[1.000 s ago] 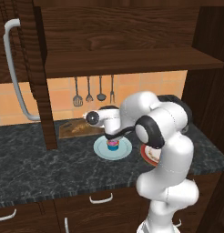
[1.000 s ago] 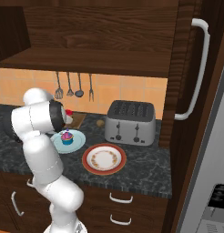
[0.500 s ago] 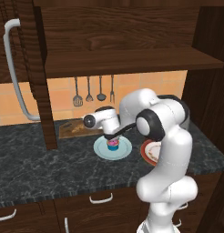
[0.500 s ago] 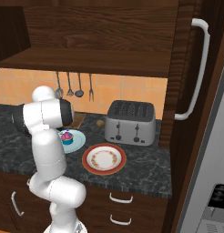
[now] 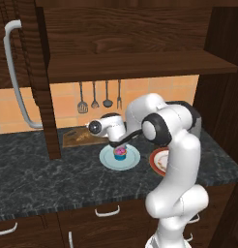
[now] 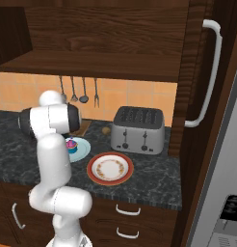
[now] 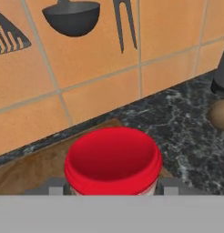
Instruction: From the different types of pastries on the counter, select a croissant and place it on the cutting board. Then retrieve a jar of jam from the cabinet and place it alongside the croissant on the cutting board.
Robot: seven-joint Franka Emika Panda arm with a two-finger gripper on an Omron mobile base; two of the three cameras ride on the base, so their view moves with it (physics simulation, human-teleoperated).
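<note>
Jam fills the hand view: the red jar of jam [image 7: 113, 160] sits gripped between the jaws of the gripper [image 7: 113, 185], above the near right corner of the cutting board [image 7: 38, 166]. Just right of the board, the cupcake [image 5: 120, 153] rests on a pale blue plate [image 5: 107, 162] on the worktop [image 5: 38, 172].

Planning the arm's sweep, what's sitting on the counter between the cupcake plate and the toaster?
In the right base view, a small brown round item lies between the cupcake plate and toaster.
</note>
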